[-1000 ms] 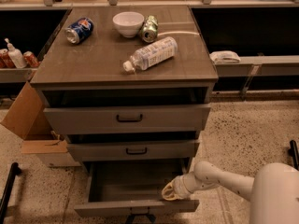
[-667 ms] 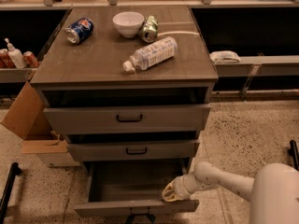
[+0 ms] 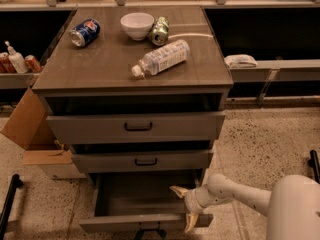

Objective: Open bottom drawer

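Observation:
The bottom drawer (image 3: 145, 222) of the grey wood-grain cabinet (image 3: 130, 74) is pulled out towards me, and its plain grey inside (image 3: 142, 194) shows nothing in it. Its small black handle (image 3: 150, 232) is partly cut off by the lower edge of the view. My gripper (image 3: 183, 206) is at the right end of the drawer with its cream fingers spread open. One finger points into the drawer, and the other lies over the front panel. The medium drawer (image 3: 142, 160) and the tall top drawer (image 3: 135, 126) above stand slightly ajar.
On the cabinet top lie a blue can (image 3: 84, 32), a white bowl (image 3: 137, 25), a green can (image 3: 160, 31) and a plastic bottle (image 3: 159, 58). A cardboard box (image 3: 35, 144) stands at the left. Speckled floor lies to the right, and my white arm (image 3: 280, 204) crosses it.

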`<move>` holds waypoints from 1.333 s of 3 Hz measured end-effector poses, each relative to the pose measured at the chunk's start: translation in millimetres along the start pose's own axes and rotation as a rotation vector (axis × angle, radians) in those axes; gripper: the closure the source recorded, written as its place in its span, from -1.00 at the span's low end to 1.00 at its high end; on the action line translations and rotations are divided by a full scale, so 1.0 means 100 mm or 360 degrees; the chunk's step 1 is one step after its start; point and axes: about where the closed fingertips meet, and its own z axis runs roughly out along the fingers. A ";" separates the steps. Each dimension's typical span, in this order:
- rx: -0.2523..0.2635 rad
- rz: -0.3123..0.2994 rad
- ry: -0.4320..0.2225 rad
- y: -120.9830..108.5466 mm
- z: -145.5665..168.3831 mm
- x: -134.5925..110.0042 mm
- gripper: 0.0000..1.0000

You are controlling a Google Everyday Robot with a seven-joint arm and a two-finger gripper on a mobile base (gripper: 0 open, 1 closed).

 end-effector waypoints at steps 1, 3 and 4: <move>-0.0032 0.0005 0.0005 0.05 0.07 0.00 -1.00; -0.0166 0.0109 0.0049 0.39 0.27 0.14 -1.00; -0.0212 0.0173 0.0032 0.52 0.36 0.24 -0.76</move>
